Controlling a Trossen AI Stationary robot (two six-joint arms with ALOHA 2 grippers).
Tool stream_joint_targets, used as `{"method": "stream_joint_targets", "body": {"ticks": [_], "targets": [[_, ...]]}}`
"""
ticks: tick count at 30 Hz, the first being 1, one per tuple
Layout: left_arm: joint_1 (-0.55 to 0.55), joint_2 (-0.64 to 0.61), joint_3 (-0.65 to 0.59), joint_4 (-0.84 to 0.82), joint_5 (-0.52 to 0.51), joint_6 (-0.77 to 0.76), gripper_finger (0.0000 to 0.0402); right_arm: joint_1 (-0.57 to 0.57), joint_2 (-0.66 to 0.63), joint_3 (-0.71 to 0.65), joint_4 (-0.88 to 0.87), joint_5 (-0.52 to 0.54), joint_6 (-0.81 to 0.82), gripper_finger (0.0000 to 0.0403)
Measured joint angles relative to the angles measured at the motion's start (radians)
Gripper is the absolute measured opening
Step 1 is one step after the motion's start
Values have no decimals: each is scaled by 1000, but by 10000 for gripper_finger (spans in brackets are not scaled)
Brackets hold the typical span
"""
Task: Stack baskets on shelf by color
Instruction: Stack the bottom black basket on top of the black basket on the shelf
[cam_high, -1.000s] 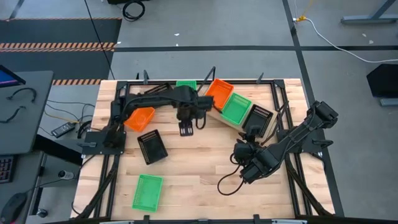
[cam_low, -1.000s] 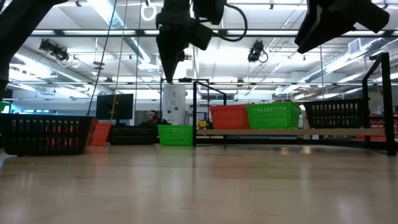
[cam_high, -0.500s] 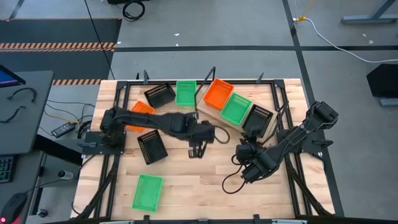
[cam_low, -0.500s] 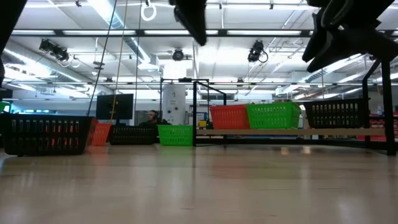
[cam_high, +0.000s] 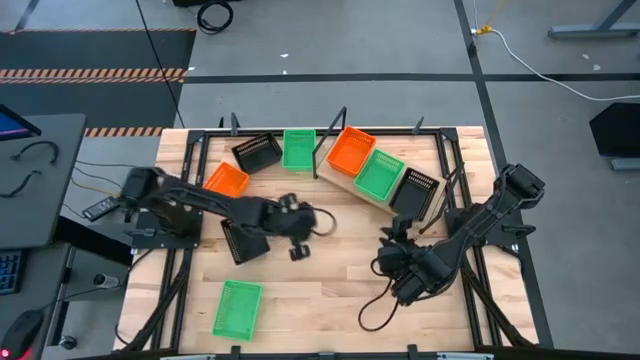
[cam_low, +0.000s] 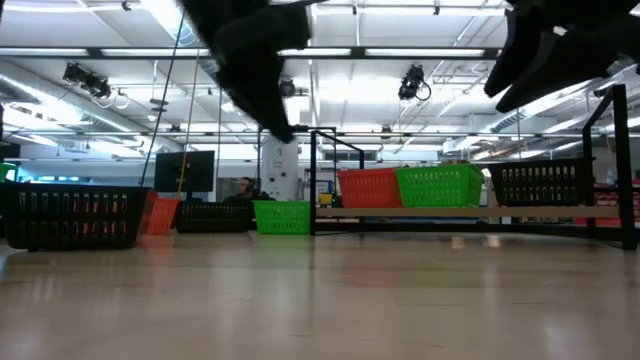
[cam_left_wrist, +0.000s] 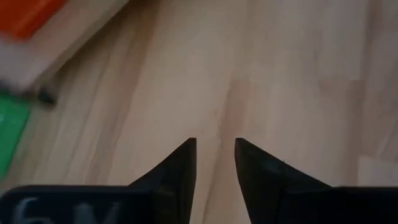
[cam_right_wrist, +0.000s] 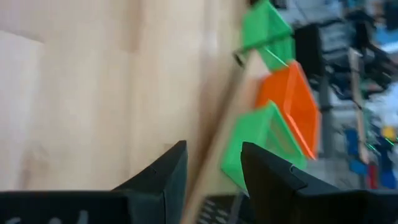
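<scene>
Black basket (cam_high: 244, 238) — just beside left end effector (cam_high: 297, 252)

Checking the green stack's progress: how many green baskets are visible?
3: one on the shelf between orange and black, one at the table's back edge, one near the front-left. Stacked ones may hide.
</scene>
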Motion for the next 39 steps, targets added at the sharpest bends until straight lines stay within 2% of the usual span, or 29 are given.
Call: {"method": "stream_joint_targets", "body": {"ticks": [3,7,10,16,20,23,32,39], "targets": [[17,-124,-139,20,29,-85,116,-32,0,0,103,-60,-125,157],[-4,-242,-228,-16,30,-206,116,-96,0,0,211,-96,-275,157],[-48,-282,-236,-67,3,-252,116,-154,0,0,328,-165,-415,157],[-90,-328,-236,-288,-148,-389,116,-260,0,0,688,-389,-709,157],[-88,-328,-236,-373,-102,-496,116,-296,0,0,897,-506,-838,157],[-93,-325,-237,-373,-59,-513,116,-308,0,0,1001,-543,-895,157],[-152,-326,-238,-396,-52,-573,116,-357,0,0,994,-545,-898,157],[-253,-322,-238,-333,48,-643,117,-396,0,0,902,-551,-811,157]]}}
